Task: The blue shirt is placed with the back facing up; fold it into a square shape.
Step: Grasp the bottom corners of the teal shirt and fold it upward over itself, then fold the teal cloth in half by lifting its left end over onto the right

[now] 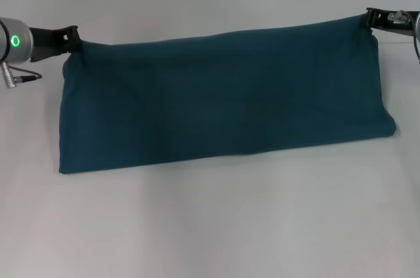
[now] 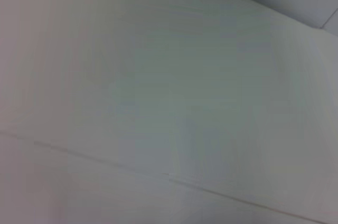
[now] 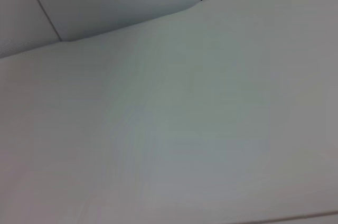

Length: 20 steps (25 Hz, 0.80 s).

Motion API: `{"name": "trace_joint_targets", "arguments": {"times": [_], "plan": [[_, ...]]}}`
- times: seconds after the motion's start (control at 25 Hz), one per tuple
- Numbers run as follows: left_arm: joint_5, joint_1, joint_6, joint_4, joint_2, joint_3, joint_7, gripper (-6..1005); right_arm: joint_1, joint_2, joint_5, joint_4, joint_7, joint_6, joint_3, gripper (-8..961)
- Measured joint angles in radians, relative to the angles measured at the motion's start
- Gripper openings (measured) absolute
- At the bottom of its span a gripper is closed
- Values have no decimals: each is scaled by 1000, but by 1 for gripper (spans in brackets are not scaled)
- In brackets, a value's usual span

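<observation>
The left claw (image 1: 74, 40) is clenched on the far left corner of the plain dark teal-blue knit shirt (image 1: 223, 101), and the right claw (image 1: 371, 21) pinches the far right corner the same way. Between them the shirt lies on the pale grey table (image 1: 210, 225) as a long, wide band, apparently folded once already. By my judgement, the crosswise folds into a square remain.

The blue shirt (image 1: 223, 101) is soft matt knit cloth on a smooth matt white table (image 1: 210, 225).
</observation>
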Motion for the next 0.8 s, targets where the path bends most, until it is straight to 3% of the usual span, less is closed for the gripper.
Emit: {"name": "trace_joint_targets", "arguments": {"times": [0.24, 0.48, 0.68, 0.8], "plan": [[0, -2, -45, 2, -17, 1, 0, 137, 22, -40, -14, 13, 8, 2, -6, 180], [-25, 26, -5, 62, -31, -7, -11, 328, -15, -63, 11, -39, 11, -122, 32, 214], [-220, 144, 161, 177, -37, -8, 10, 563, -153, -68, 146, -159, -4, -436, 102, 466], [-385, 243, 299, 216, -26, -9, 33, 603, -267, -75, 315, -179, -52, -626, 144, 711]]}}
